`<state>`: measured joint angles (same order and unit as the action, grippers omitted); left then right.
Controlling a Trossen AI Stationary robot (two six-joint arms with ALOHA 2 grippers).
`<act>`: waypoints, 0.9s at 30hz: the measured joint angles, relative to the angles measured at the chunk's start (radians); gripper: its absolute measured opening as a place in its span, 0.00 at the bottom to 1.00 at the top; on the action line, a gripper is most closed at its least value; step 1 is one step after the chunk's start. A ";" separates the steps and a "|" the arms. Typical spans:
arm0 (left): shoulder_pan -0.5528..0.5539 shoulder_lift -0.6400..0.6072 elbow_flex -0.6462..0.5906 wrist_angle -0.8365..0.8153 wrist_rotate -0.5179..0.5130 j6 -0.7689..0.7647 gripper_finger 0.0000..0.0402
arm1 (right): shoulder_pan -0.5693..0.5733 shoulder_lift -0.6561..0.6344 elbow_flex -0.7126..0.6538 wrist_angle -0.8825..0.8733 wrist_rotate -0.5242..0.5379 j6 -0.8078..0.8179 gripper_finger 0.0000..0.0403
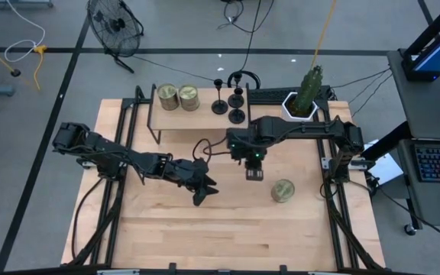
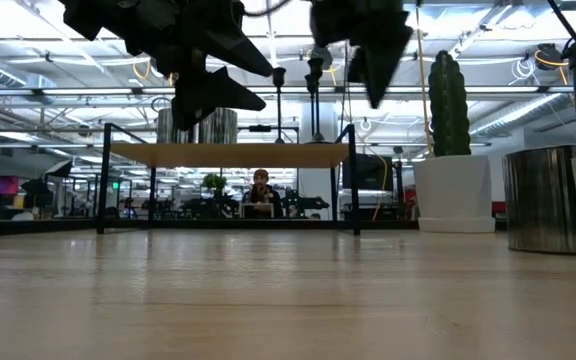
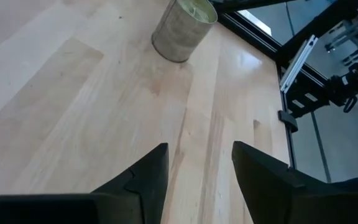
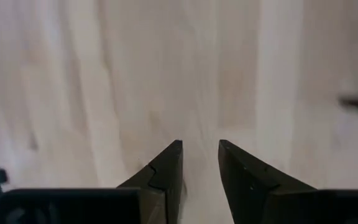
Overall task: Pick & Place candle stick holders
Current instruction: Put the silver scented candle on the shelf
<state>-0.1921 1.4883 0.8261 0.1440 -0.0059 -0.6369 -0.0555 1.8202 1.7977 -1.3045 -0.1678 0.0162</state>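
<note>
Standing on the far shelf (image 1: 155, 114), three holders (image 1: 236, 100) sit right of two jars (image 1: 177, 97); only the high view shows all. Left gripper (image 3: 197, 165) and right gripper (image 4: 201, 152) hover empty mid-table (image 1: 205, 229), jaws apart; the left wrist view shows a third jar (image 3: 182, 28)

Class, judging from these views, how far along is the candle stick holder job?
Nothing looks moved yet: three black metal candle stick holders stand on the raised wooden shelf. In hand: nothing; the left tool and right tool hang open and empty above the wooden table. All three remain to pick and place.
</note>
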 joint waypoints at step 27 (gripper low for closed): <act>0.001 0.000 0.000 -0.013 -0.100 -0.008 0.45 | 0.048 -0.636 -0.769 0.077 -0.070 0.473 0.34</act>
<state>-0.1913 1.4887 0.8261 0.1310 -0.1062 -0.6448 -0.0074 1.1837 1.0289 -1.2271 -0.2374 0.4896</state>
